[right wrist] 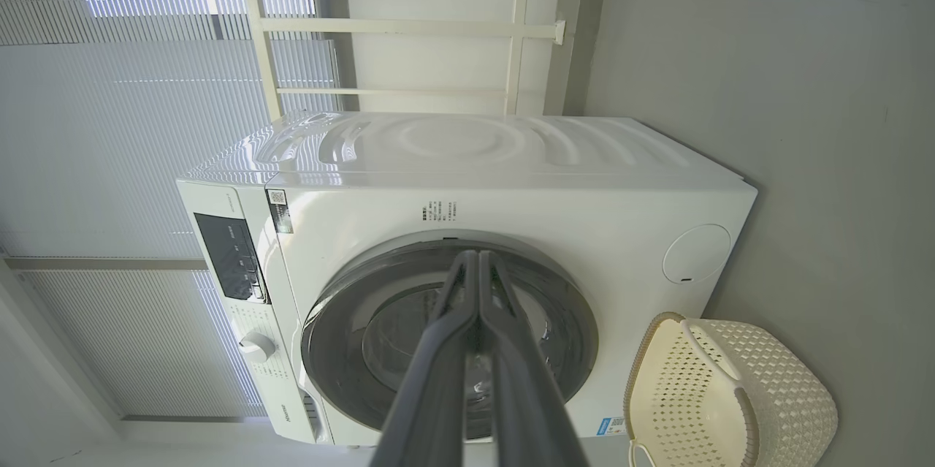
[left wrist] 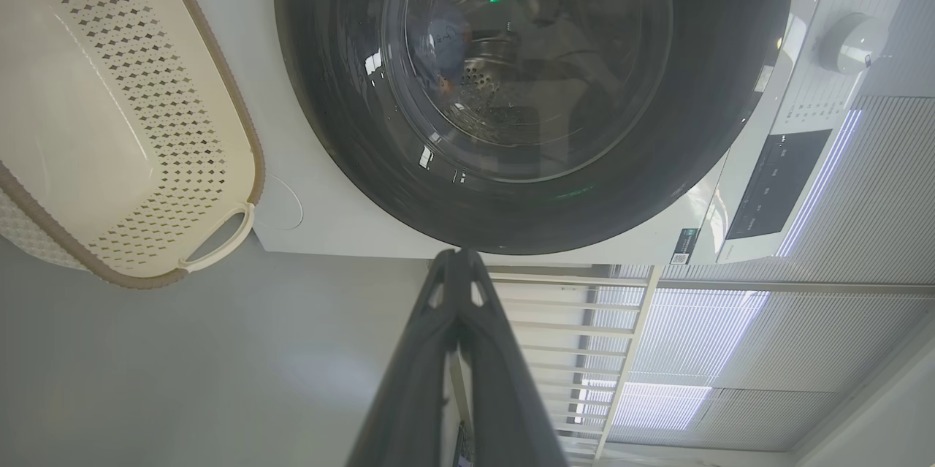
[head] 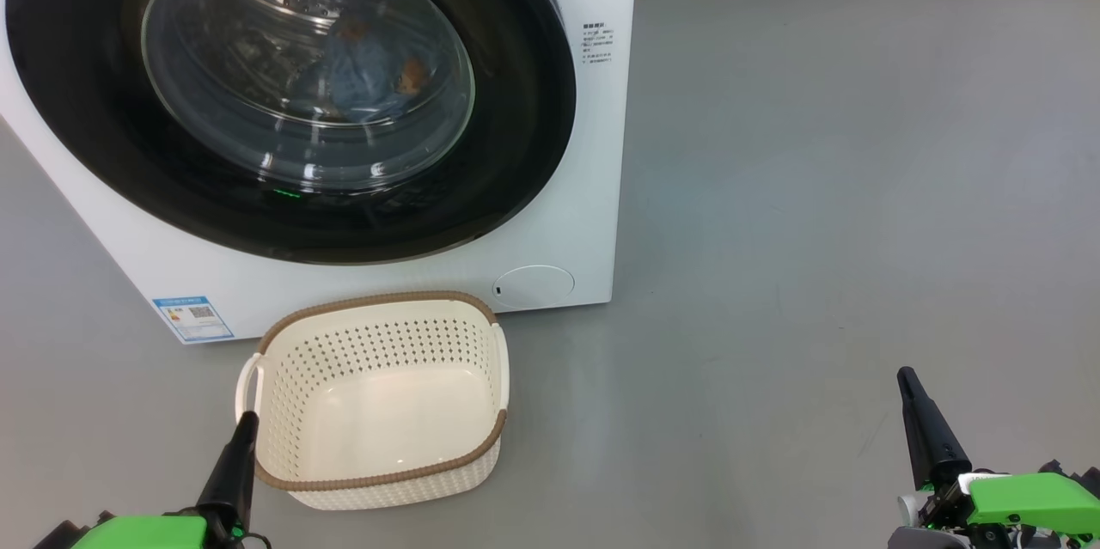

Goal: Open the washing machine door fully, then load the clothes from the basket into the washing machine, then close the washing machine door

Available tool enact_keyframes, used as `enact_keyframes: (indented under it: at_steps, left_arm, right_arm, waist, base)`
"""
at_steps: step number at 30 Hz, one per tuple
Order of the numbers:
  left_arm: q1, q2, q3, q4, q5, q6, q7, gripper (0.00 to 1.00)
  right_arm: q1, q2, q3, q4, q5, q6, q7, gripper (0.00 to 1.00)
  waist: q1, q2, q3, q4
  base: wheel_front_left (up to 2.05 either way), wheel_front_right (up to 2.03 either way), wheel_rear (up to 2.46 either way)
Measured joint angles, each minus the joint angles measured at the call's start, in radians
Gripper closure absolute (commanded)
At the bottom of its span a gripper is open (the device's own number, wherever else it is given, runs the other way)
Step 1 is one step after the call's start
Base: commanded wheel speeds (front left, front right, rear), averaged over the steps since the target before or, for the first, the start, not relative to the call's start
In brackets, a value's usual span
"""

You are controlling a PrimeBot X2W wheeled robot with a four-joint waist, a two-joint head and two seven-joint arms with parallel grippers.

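The white washing machine stands ahead with its black-rimmed round door flat against the front. Through the glass I see blue clothes with an orange patch lying in the drum. The cream basket with a brown rim sits on the floor in front of the machine, nothing inside it. My left gripper is shut, its tip just beside the basket's left handle. My right gripper is shut over bare floor at the lower right. In the wrist views both grippers show fingers pressed together, holding nothing.
Grey floor stretches to the right of the machine. A round lower flap and a blue label mark the machine's front. A white railing and window blinds stand behind the machine.
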Motion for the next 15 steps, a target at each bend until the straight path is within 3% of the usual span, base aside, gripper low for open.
enact_keyframes:
  at_steps: [15]
  left_arm:
    - [0.0,-0.001,0.005,0.0,0.0,0.0,0.0,1.0]
  right_arm:
    - [0.0,0.001,-0.003,0.0,0.0,0.0,0.004,1.0]
  waist:
    - [0.0,0.0,0.0,0.0]
  base:
    - [0.0,0.0,0.0]
